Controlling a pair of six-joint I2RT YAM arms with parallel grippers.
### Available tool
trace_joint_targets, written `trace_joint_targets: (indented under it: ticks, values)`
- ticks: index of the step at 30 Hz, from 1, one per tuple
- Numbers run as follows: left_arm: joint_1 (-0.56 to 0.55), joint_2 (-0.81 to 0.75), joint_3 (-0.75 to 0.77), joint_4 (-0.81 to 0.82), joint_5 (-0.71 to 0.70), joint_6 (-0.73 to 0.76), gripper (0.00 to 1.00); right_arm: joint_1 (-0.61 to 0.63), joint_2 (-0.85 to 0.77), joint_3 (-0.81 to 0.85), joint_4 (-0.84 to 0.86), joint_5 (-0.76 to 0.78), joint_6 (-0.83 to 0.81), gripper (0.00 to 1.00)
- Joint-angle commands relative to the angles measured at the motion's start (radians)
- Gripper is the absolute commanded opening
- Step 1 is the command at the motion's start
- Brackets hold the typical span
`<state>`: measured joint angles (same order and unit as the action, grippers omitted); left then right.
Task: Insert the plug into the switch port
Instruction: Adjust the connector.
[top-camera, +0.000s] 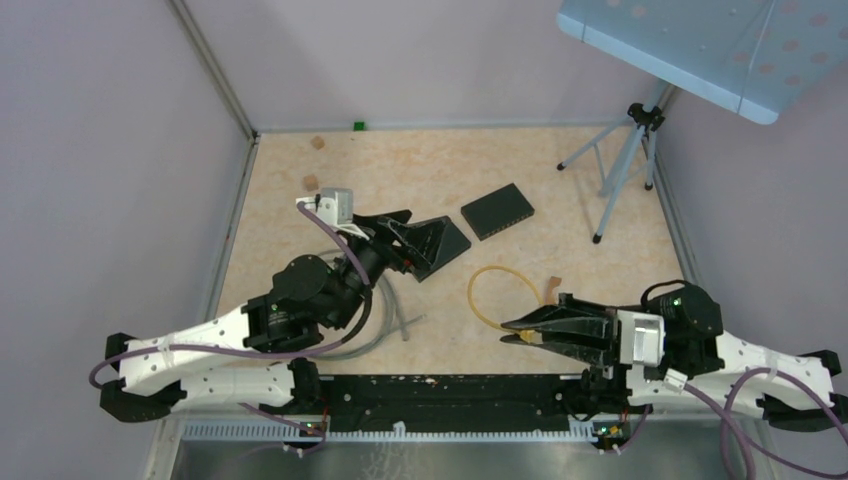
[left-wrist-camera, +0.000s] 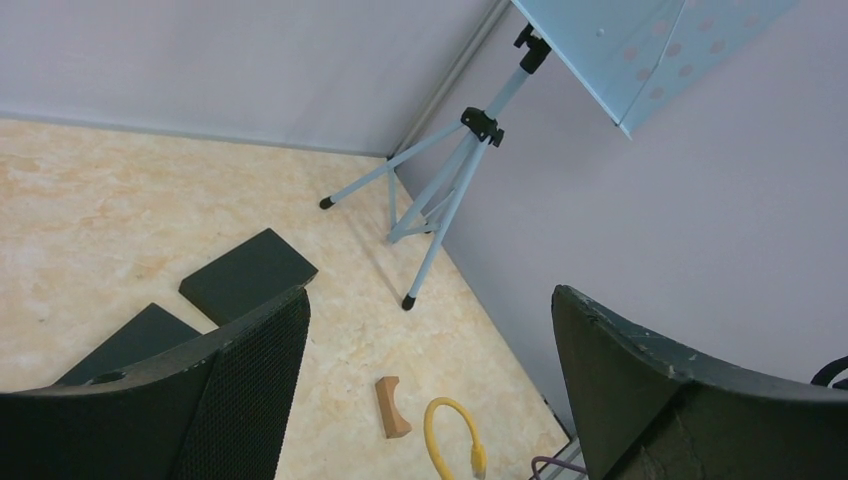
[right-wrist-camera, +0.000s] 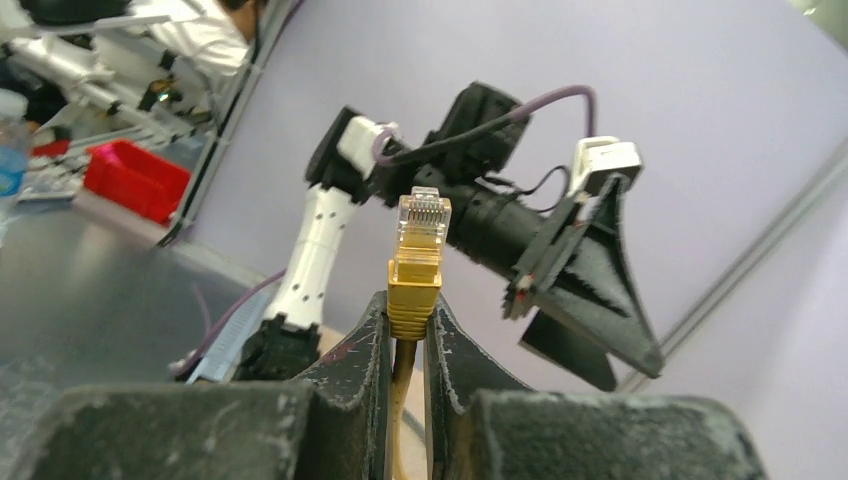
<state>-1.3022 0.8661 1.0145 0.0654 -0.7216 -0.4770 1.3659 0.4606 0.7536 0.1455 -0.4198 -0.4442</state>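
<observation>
Right pincer (right-wrist-camera: 405, 335) pinching yellow plug (right-wrist-camera: 420, 250), clear tip; left pincer (left-wrist-camera: 430, 300) spread, mesh-textured pad (left-wrist-camera: 250, 390); switch (top-camera: 497, 210) flat black slab.

Two robot arms (top-camera: 215, 345), one yellow cable (top-camera: 470, 292), two flat black boxes (top-camera: 497, 210), three wooden blocks (top-camera: 310, 182) — one tripod (top-camera: 625, 165)

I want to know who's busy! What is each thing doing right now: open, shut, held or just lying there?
Left claw: open, holding nothing.
Right claw: shut on the plug.
Plug: not plugged in yet.
Yellow cable: hanging in a loop from the right claw.
Black boxes: lying flat, nothing plugged in.
Tripod: standing.
</observation>
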Motion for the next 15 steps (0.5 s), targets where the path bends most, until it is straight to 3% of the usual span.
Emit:
trace_joint_targets:
  ticks: [1, 3, 8, 15]
  values:
    - [0.003, -0.013, 0.0, 0.036, 0.01, 0.028, 0.94, 0.01, 0.025, 0.008, 0.204, 0.121, 0.056, 0.0]
    - [0.002, -0.015, 0.005, 0.034, 0.01, 0.038, 0.94, 0.01, 0.055, 0.0, 0.28, 0.194, 0.107, 0.0]
    - [0.003, -0.028, 0.012, 0.059, 0.087, 0.118, 0.97, 0.01, 0.128, 0.02, 0.372, 0.201, 0.196, 0.0]
    - [0.002, -0.072, 0.037, 0.106, 0.294, 0.292, 0.99, 0.01, 0.199, 0.095, 0.313, 0.128, 0.276, 0.0]
